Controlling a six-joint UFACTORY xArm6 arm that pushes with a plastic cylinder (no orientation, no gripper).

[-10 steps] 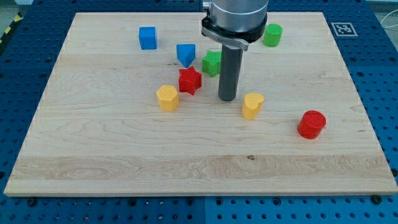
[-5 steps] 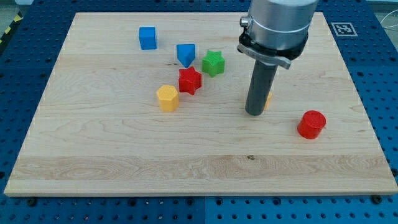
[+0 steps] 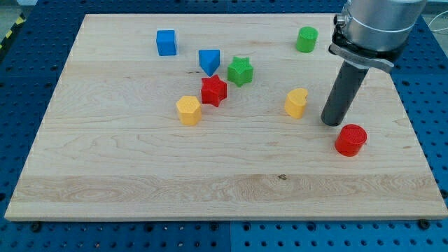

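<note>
My tip rests on the wooden board at the view's right. It stands just up and left of the red cylinder, close to it but with a small gap. A yellow heart-shaped block lies to the tip's left, also apart from it. Further left sit a red star, a green star, a yellow hexagon and a blue wedge-shaped block.
A green cylinder stands near the board's top right, above the rod. A blue cube sits at the top left. The board's right edge lies a short way beyond the red cylinder, with a blue perforated table around it.
My rod has swept from the board's middle to the right, passing the yellow heart, which shifted slightly up and right. The tip now stands beside the red cylinder.
</note>
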